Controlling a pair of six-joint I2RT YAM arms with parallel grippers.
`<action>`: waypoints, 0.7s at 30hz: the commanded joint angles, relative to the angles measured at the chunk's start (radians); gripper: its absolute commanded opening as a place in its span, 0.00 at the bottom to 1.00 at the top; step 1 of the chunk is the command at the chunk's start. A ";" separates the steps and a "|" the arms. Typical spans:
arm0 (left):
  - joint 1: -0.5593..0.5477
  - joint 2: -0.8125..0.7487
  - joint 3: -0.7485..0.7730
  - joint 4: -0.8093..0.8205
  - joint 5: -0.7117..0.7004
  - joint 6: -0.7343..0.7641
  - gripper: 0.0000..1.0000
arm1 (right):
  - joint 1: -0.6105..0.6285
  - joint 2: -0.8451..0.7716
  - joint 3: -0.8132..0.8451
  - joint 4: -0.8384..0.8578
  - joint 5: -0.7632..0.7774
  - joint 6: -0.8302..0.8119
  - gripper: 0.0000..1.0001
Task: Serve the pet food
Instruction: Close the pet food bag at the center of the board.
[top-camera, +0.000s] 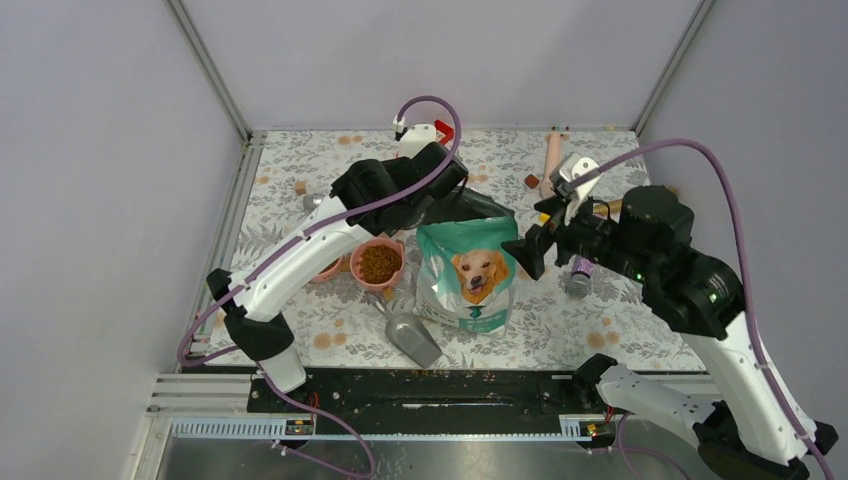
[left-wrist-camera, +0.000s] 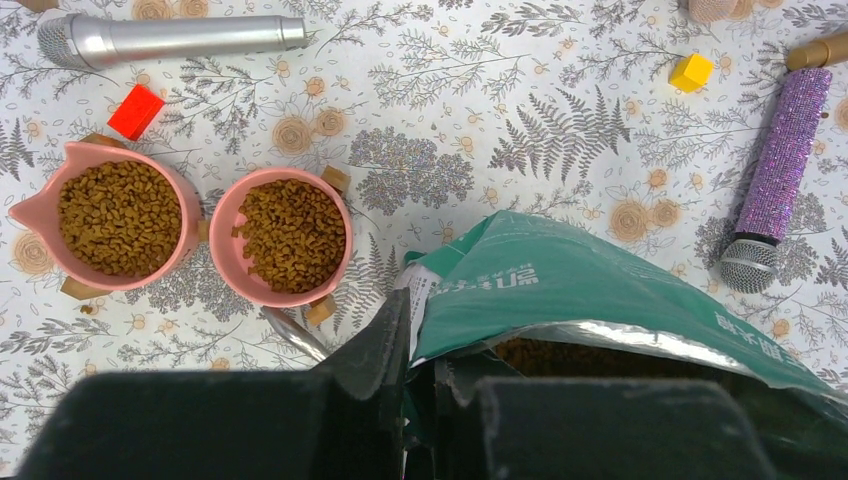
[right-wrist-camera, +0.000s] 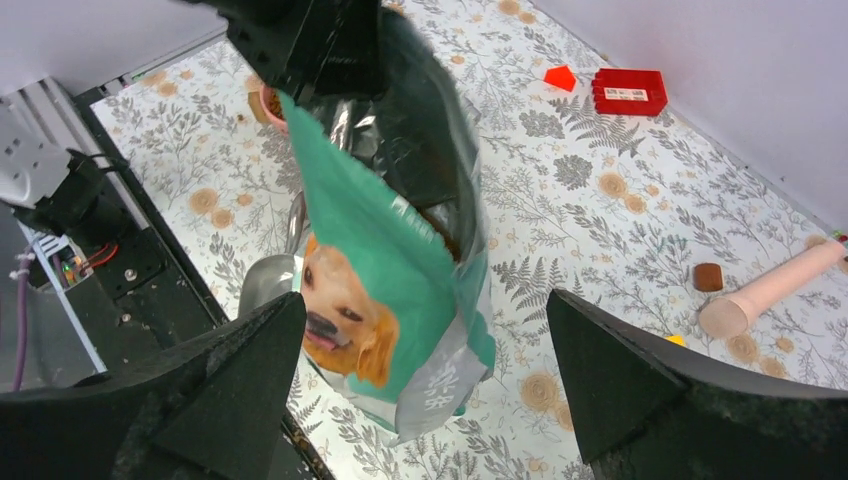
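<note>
- Top external view: the pouch (top-camera: 470, 275) is seen standing upright at mid-frame, its long axis vertical, its mouth upward and its printed dog's face turned to the lower edge of the frame.
- Just left of it, a round pink bowl (top-camera: 378, 287) is filled with kibble (top-camera: 377, 263). A grey scoop (top-camera: 410, 335) is laid at the pouch's foot.
- In the left wrist view, an eared pink bowl (left-wrist-camera: 188, 225) at the left, just beside the round one, is likewise filled nearly to the rim.
- More kibble is seen inside the pouch's open, foil-lined mouth.
- The left gripper (top-camera: 443, 198) is clamped on the pouch's top edge.
- The right gripper (right-wrist-camera: 425, 300) is spread wide and nothing is held. The pouch is framed between its fingers (right-wrist-camera: 250, 350), untouched.
</note>
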 joint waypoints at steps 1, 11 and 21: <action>0.011 -0.033 -0.016 -0.036 0.041 0.048 0.00 | -0.005 -0.037 -0.097 0.062 -0.069 -0.046 0.96; 0.011 -0.120 0.008 0.017 0.106 0.056 0.14 | -0.013 0.044 -0.088 0.094 -0.138 -0.173 0.71; 0.011 -0.420 -0.328 0.341 0.101 0.041 0.95 | -0.017 -0.009 -0.176 0.172 -0.333 -0.197 0.00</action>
